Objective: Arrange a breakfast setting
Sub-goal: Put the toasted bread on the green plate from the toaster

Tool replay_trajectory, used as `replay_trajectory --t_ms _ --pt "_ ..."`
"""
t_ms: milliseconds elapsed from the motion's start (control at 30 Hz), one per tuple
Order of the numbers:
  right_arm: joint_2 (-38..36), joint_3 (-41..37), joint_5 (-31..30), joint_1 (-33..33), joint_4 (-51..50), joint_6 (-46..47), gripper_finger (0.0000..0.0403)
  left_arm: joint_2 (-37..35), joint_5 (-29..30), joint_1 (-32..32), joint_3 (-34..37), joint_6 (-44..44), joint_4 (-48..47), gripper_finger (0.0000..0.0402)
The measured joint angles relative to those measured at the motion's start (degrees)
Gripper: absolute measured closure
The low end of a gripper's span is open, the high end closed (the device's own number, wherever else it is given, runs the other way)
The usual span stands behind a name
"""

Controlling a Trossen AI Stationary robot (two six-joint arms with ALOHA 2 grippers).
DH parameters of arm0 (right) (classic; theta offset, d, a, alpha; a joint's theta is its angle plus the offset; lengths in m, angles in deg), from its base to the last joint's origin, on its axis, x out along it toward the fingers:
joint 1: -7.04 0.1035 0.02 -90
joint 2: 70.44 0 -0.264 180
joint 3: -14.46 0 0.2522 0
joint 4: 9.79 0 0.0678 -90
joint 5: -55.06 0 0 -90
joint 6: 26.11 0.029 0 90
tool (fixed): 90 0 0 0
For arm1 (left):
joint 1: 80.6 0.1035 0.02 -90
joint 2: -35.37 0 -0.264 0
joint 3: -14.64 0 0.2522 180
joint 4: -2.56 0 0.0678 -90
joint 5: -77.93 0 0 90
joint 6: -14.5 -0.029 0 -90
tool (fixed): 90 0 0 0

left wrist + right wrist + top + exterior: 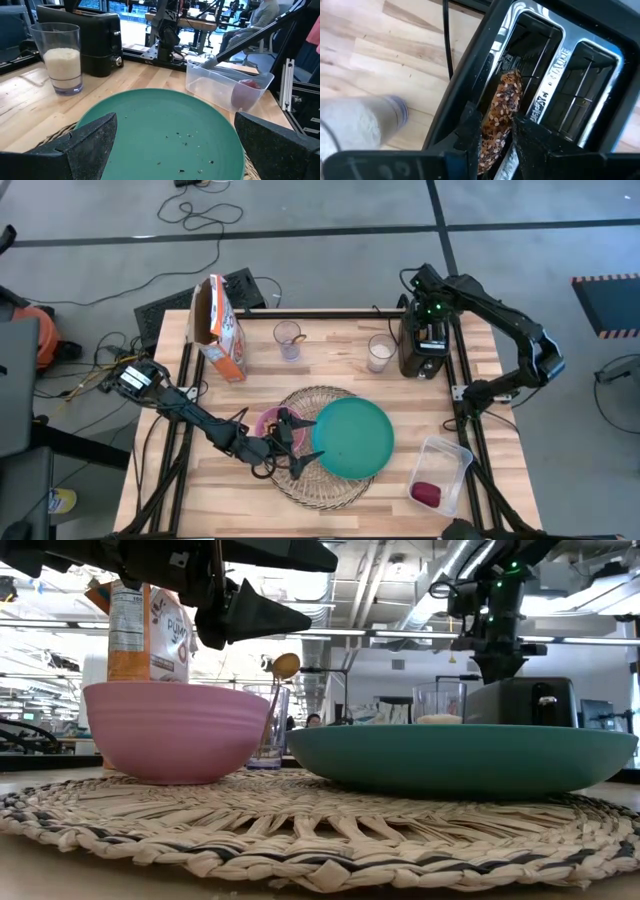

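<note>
The wicker mat (325,480) already carries my pink bowl (272,423) and teal plate (352,438), and my left hand (283,442) hovers wide open and empty at the plate's edge. My right hand (496,142) pinches the seeded bread ring (499,117) standing in the toaster (424,345) slot. Bread, the dark-red fruit (427,494) in its clear tub (441,472) and the spoon (279,680) remain unplaced, I judge

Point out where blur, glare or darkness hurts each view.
Right wrist view: the glass of milk is smeared by blur, while the seeded bread stays sharp. Low view: bright ceiling lights leave the left pincer a dark silhouette. Left wrist view: the room beyond the table is soft.
</note>
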Motion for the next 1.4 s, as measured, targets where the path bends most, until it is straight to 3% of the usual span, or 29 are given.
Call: replay_trajectory --t_ms 267,633,933,1400 --pt "0.9 0.1 -0.1 0.7 -0.5 0.2 0.0297 0.0 0.0 0.0 0.0 0.2 0.0 0.0014" --pt "-0.8 5.9 -1.2 1.6 -3.4 0.0 0.0330 0.0 0.1 0.1 0.0 0.3 0.0 0.0014" --pt "-4.5 10.4 -1.8 1.6 -6.2 0.0 0.0331 0.0 0.1 0.2 0.0 0.2 0.0 0.0014" --pt "-13.6 10.7 0.1 1.5 -8.0 -1.3 0.0348 0.0 0.1 0.2 0.0 0.2 0.0 0.0014"
